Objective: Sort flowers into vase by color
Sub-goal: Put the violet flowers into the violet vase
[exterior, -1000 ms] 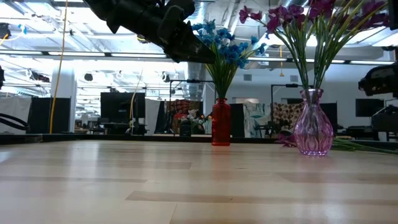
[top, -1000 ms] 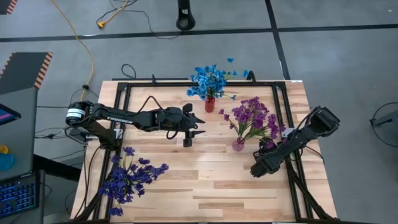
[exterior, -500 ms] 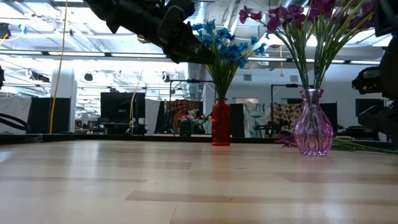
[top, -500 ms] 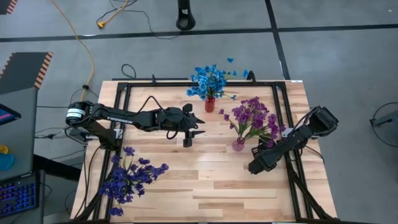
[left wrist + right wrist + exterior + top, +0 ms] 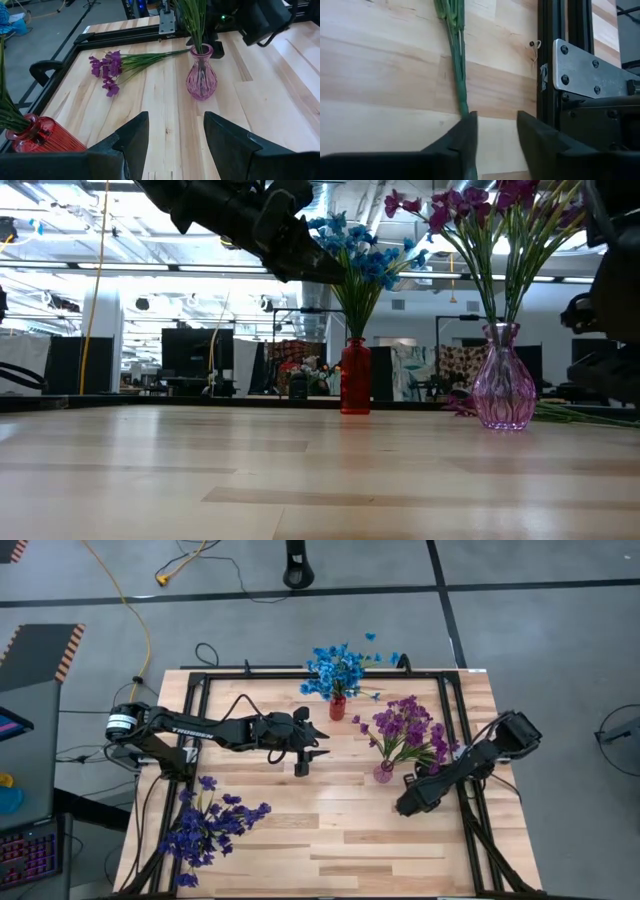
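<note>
On the bench (image 5: 350,840), the flowers are in four groups. The blue flowers (image 5: 338,670) stand in a red vase (image 5: 337,707) at the far middle. The purple flowers (image 5: 405,730) stand in a pink vase (image 5: 383,773), a bit to the right. Each color has its own vase, so these two look sorted.

A few more loose purple flowers (image 5: 107,67) lie flat on the wood just beside the pink vase. They need to go in with the others. The dark violet flowers (image 5: 210,825) lie in a heap at the near left corner, well apart from both vases. I see no vase for them.

The right pincer (image 5: 408,805) is down low, near the pink vase. Its wrist view shows the green stems (image 5: 454,30) of the loose flowers running up to one of its fingers (image 5: 465,135). The two fingers are partly apart, with bare wood between them, and they do not have hold of the stems yet. I think it is low like this so it can pinch the stem ends and lift the flowers.

The left pincer (image 5: 305,762) hangs over the middle of the bench. It is open and holds nothing. It seems to be waiting out of the way.
</note>
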